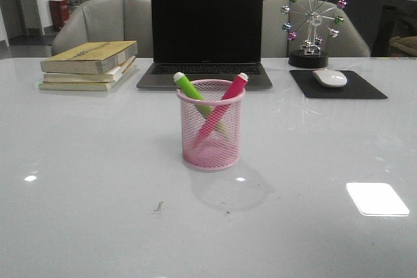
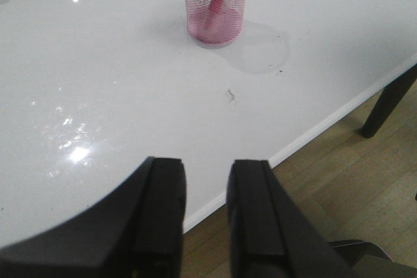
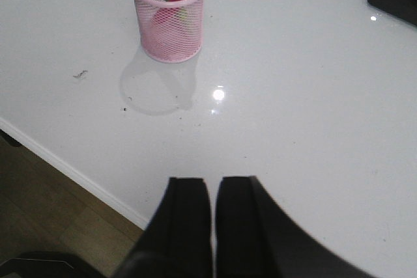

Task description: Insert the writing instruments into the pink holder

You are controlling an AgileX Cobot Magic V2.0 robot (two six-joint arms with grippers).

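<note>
Likely office, laptop (image 1: 206, 37), mouse (image 1: 330, 78), books (image 1: 89, 64)

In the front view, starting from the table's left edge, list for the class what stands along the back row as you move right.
Stack of books → open laptop → desk toy with coloured balls → white mouse on the black mouse pad.

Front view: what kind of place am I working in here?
Likely an office desk: an open laptop, a mouse on a black pad, stacked books, and the pink holder with two markers.
</note>
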